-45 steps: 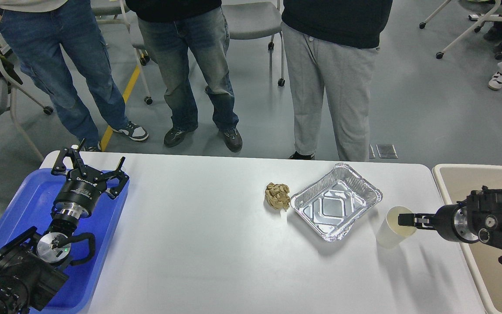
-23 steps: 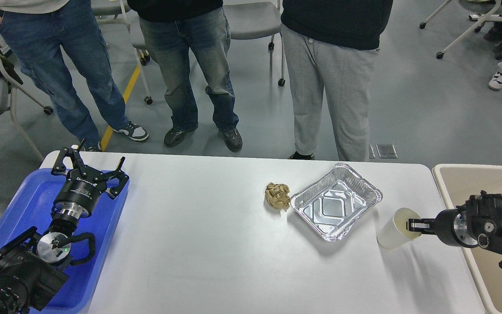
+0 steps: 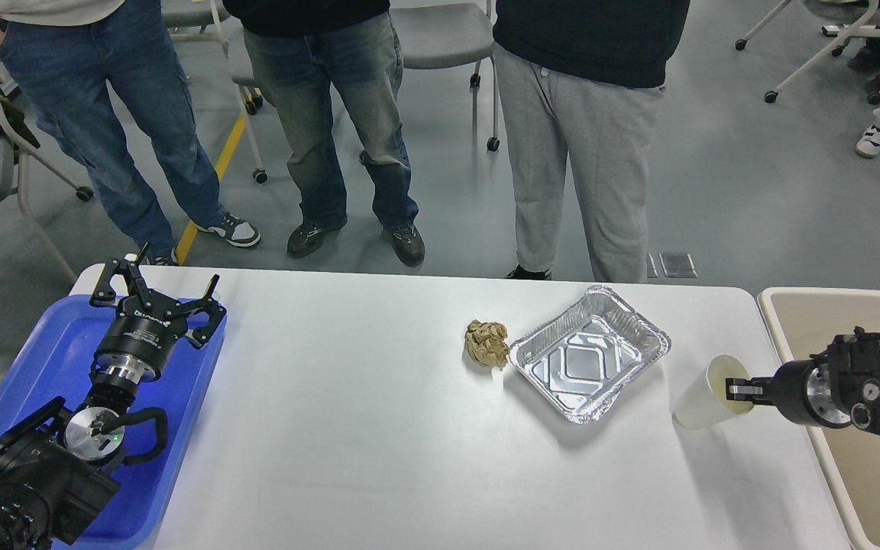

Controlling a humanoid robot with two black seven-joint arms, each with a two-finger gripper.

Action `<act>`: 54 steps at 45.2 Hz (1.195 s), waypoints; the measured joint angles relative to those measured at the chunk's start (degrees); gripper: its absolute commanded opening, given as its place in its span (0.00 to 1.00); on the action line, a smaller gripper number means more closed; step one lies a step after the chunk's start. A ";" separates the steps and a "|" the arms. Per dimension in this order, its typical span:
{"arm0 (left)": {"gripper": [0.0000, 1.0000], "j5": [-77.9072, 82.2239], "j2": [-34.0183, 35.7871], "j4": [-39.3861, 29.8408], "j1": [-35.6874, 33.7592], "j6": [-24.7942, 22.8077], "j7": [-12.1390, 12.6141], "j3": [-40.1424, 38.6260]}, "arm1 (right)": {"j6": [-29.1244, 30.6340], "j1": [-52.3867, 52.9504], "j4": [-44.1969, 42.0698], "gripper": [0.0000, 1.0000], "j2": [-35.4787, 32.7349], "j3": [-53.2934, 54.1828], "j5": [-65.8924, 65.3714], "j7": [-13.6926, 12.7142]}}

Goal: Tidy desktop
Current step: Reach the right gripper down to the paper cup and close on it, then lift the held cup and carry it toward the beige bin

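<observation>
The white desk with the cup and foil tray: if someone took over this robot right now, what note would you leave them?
Right gripper: shut on the paper cup, jaws pinching its rim; the cup is tipped toward the beige tub near the right edge of the desktop.
Left gripper: open, holding nothing, above the blue tray.
Done: only the cup is gripped.
Left: bin the cup; the crumpled brown paper and the empty foil tray beside it still lie on the desktop.
</observation>
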 measured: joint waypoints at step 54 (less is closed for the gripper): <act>1.00 0.00 0.00 -0.05 0.00 0.00 0.00 -0.01 | 17.33 25.30 -4.28 0.00 -22.86 0.20 17.55 -0.90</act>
